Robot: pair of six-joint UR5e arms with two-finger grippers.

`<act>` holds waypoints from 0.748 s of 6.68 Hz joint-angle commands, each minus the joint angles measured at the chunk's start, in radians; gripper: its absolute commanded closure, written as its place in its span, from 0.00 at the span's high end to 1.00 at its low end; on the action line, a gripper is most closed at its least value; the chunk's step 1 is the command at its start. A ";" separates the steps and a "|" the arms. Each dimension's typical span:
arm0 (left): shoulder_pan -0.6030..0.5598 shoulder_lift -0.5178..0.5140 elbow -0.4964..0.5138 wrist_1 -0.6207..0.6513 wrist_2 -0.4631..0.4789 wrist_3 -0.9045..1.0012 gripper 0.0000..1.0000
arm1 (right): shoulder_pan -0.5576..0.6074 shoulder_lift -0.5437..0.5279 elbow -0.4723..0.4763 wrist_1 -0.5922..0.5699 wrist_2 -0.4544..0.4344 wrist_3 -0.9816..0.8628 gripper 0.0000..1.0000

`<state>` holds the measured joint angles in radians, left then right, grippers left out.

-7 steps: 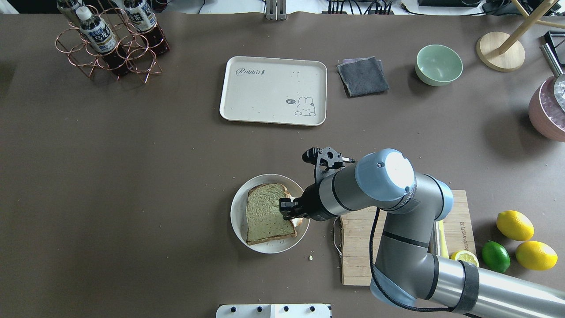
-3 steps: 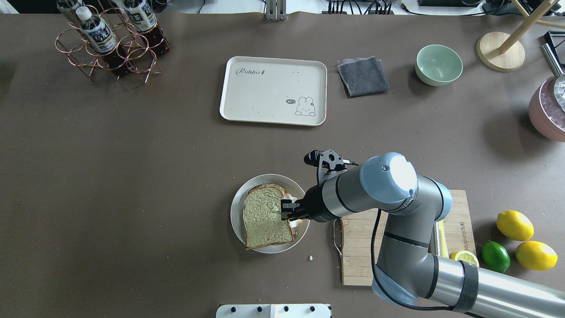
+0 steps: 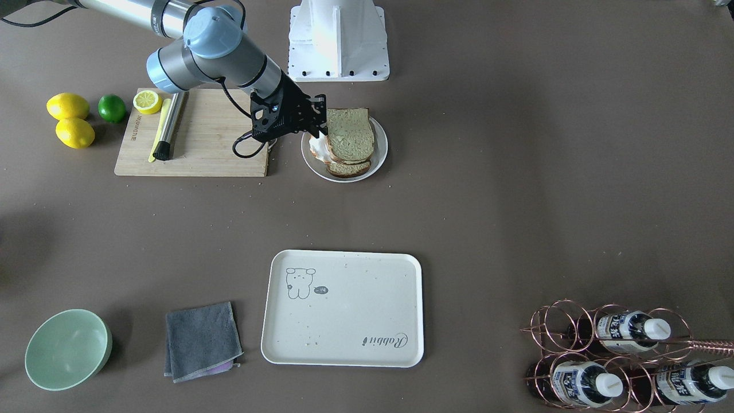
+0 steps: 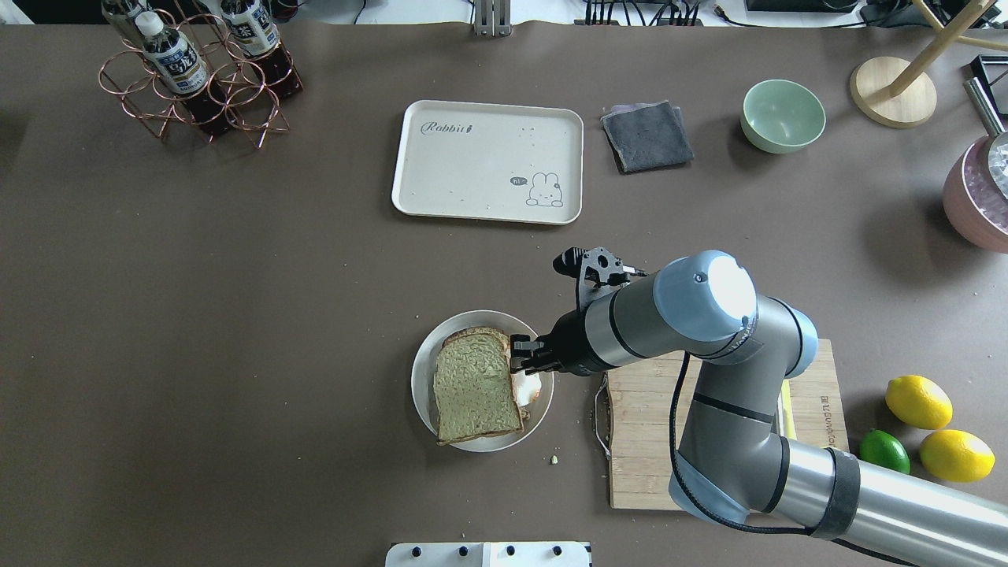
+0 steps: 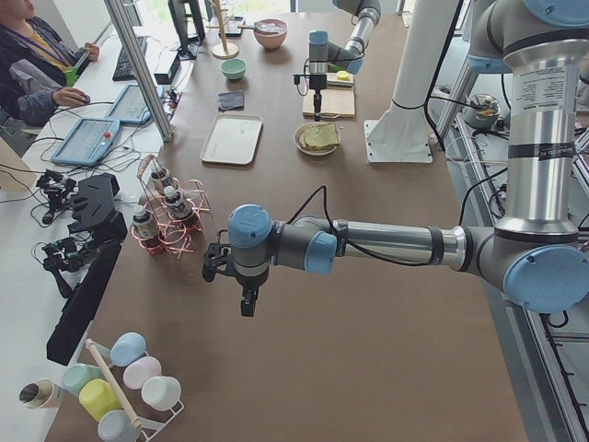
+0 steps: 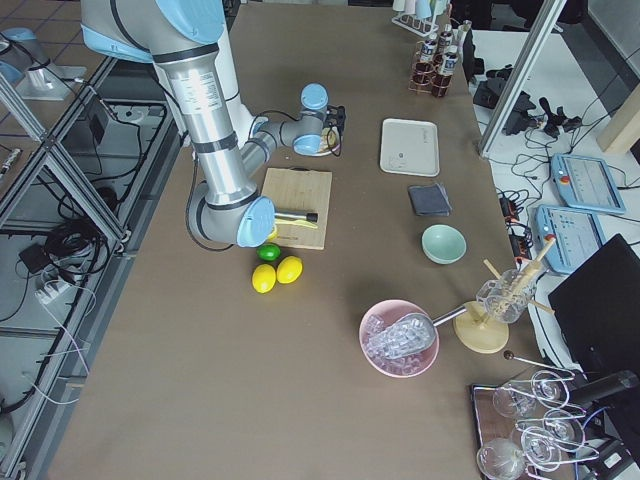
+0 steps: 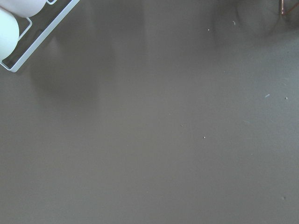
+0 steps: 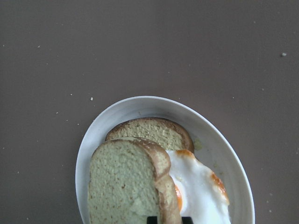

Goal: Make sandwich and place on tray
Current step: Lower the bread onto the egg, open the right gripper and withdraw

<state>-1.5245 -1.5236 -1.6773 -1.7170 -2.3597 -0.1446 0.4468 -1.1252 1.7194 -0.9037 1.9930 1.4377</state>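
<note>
Reading everything off the overhead clock: catching the right hand [image 4: 521, 354] reaching in from 3 o'clock, past the corner of the cutting board [image 4: 638, 441], and meeting the sandwich [image 3: 348, 143] on its 3 o'clock side. Looking parted and moving off the crust edge of the top slice [image 4: 471, 384], with that edge running straight down toward the fingertips at the bottom of the wrist view, though not calling it certain. Finding the stack sitting on the round plate [image 4: 421, 386] toward 6 o'clock on the surface [image 4: 236, 315], top slice skewed a touch over the bottom slice [image 8: 154, 130], egg [image 4: 529, 387] poking out at 3 o'clock right under the hand. Now the bit that matters: spotting the tray [image 4: 472, 173] lying dead at 12 o'clock from the plate, well apart, nothing but bare surface between, long axis running 9 to 3 and so offering its broad side to anything travelling straight up the clock. Judging the right arm by far the nearer for that carry. Picking up the left hand [image 5: 247, 304] only in the side view, hanging over bare surface way out past 9 o'clock, near the bottle rack [image 5: 170, 221]; spread or pressed together, cannot tell from there.
</note>
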 commanded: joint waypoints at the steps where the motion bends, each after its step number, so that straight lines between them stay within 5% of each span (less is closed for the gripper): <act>1: 0.083 -0.015 -0.009 -0.138 0.000 -0.262 0.98 | 0.108 -0.027 0.008 -0.036 0.048 -0.005 1.00; 3: 0.330 -0.039 -0.019 -0.393 0.013 -0.631 0.98 | 0.280 -0.039 0.038 -0.180 0.167 -0.133 1.00; 5: 0.497 -0.166 -0.082 -0.392 0.030 -0.848 0.98 | 0.390 -0.102 0.087 -0.363 0.168 -0.377 1.00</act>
<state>-1.1371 -1.6181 -1.7225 -2.0960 -2.3376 -0.8418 0.7698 -1.1965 1.7830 -1.1661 2.1549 1.1936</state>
